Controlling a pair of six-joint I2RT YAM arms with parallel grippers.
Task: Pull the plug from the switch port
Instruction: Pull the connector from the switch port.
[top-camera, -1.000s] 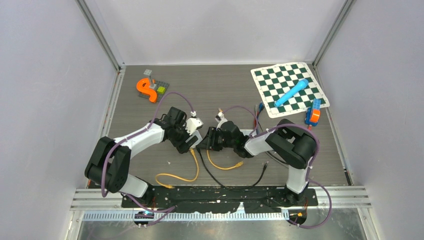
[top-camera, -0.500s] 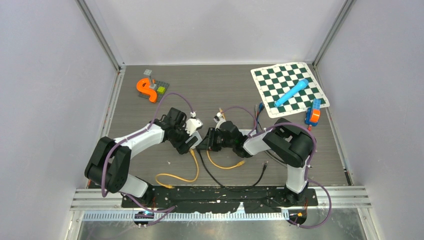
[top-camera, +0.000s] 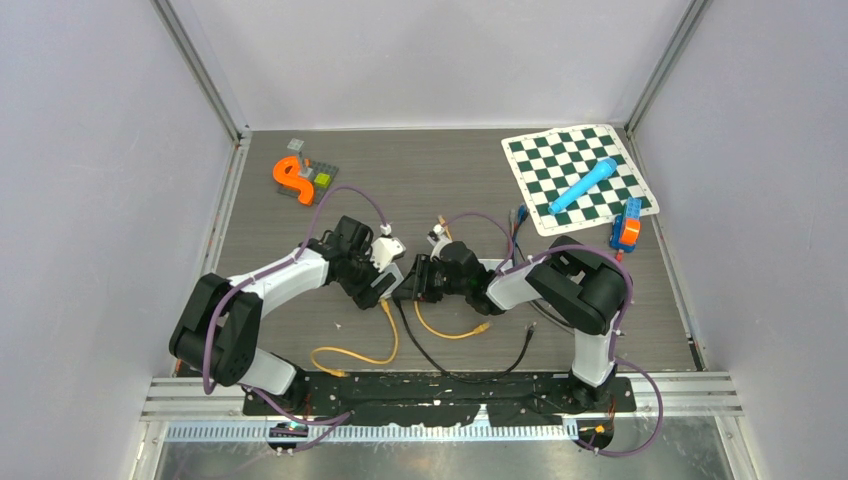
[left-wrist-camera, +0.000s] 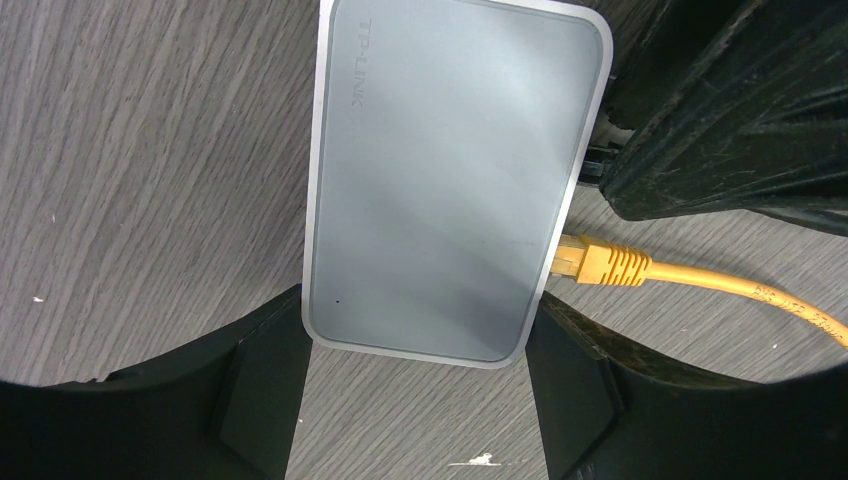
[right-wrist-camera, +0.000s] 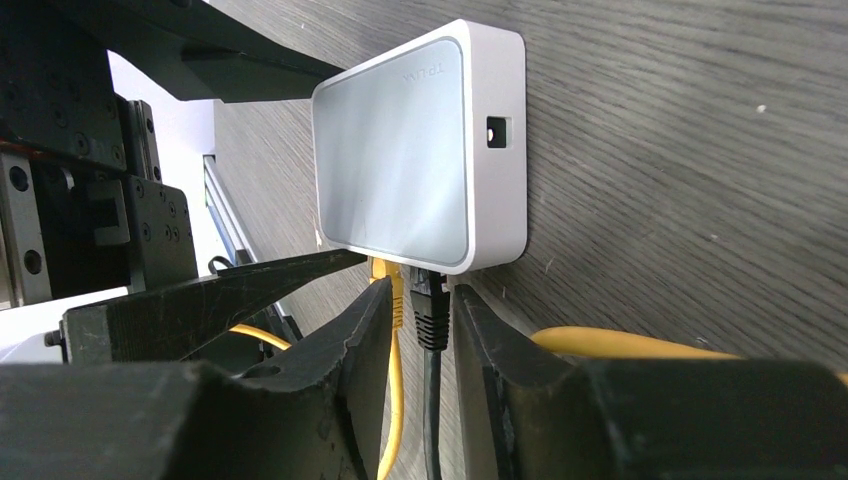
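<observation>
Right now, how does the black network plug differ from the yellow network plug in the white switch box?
The black network plug sits between the fingers of the right gripper. The yellow network plug lies beside it, clear of that gripper. In the left wrist view the black one is almost hidden behind the gripper, while the yellow one shows in full. Both are seated in neighbouring ports on the same edge of the white switch box.

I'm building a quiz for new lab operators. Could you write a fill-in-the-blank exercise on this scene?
The left gripper clamps the ____-branded switch. The jaws of the right gripper sit either side of the ____ plug. Beside that plug, a ____ cable is also plugged into the switch.
Missing words: TP-LINK; black; yellow.
</observation>
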